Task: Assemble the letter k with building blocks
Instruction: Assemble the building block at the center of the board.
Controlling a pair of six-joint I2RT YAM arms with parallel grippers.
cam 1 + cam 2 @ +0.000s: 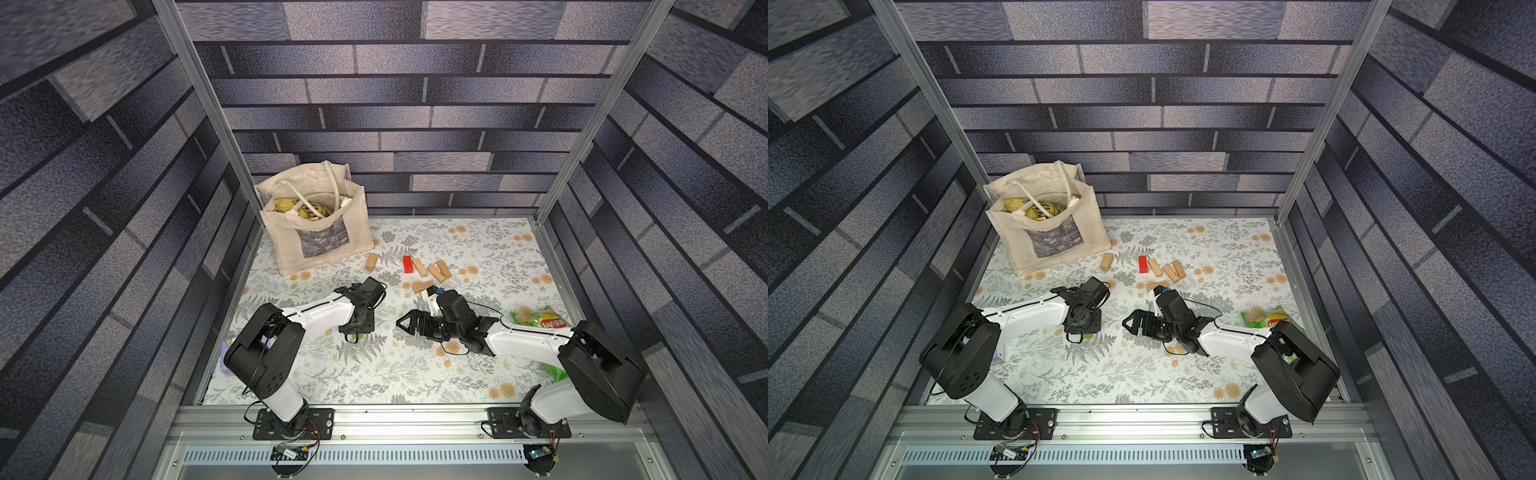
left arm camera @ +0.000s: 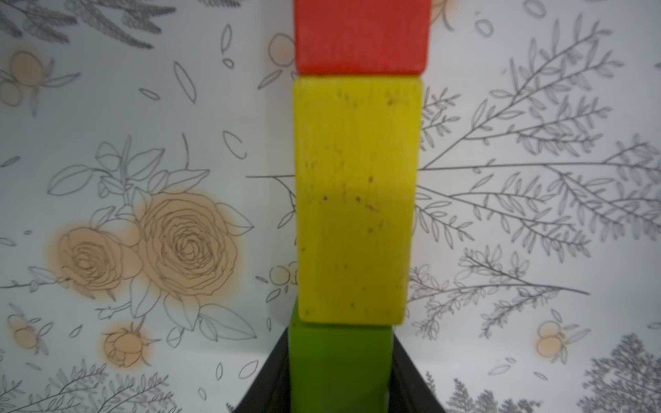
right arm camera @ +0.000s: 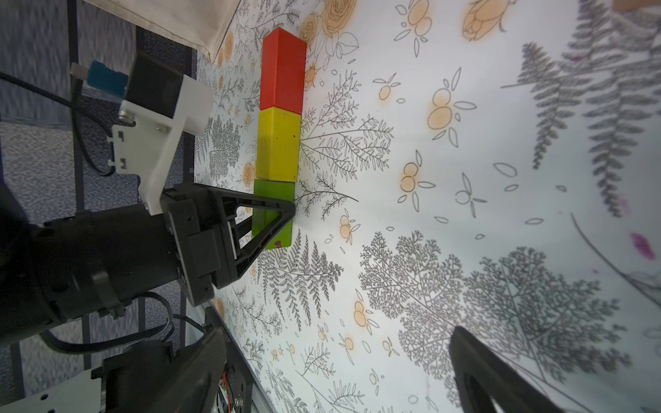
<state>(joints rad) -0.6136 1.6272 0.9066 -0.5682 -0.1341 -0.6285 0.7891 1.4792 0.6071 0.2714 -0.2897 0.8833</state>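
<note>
K stem laid: red block [image 3: 282, 71], yellow block [image 3: 277, 144], green block [image 3: 273, 191] touching in 1 row, red end nearest bag [image 3: 186, 18]. The left gripper [image 2: 339, 336] clamps green block, right gripper [image 3: 336, 364] gapes empty; 2 diagonals left.

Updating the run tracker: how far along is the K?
Done: stem laid, red block, yellow block, green block end to end. In hand: left gripper, jaws closed on the green block; right gripper open, empty. Remaining: both diagonals; plain blocks and a second red block lie loose farther back.
</note>
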